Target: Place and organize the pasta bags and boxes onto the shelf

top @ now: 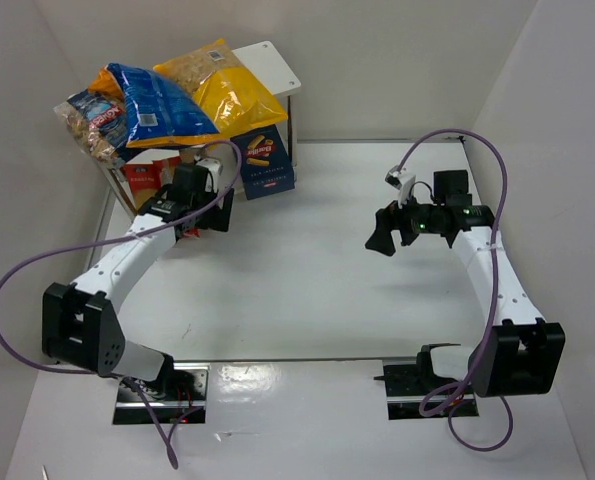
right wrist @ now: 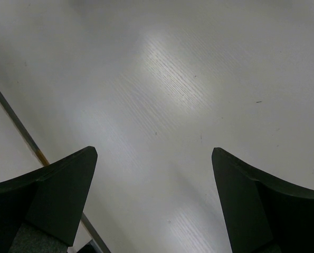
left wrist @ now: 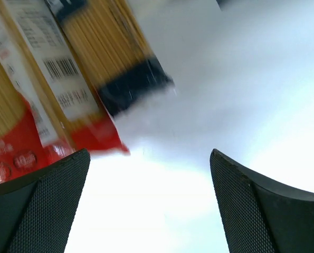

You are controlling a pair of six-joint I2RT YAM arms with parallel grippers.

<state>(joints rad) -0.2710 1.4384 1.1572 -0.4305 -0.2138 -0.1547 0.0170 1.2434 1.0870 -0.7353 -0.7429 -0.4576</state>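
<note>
The white shelf (top: 273, 62) stands at the back left. On its top lie a blue bag (top: 162, 105), a yellow bag (top: 227, 88) and a clear bag (top: 85, 122). A dark blue carton (top: 265, 158) stands on the lower level at the right, with red packs (top: 142, 182) at the left. My left gripper (top: 203, 222) is open and empty just in front of the lower level. In the left wrist view a red-label spaghetti pack (left wrist: 46, 100) and a dark-label pack (left wrist: 114, 58) lie ahead of its open fingers (left wrist: 46, 205). My right gripper (top: 382, 240) is open and empty over the table, fingers (right wrist: 56, 200) apart.
White walls enclose the table on the left, back and right. A dark seam (right wrist: 19, 132) crosses the tabletop under the right gripper. A purple cable (top: 17, 280) loops off the left arm and another loops above the right arm (top: 482, 150).
</note>
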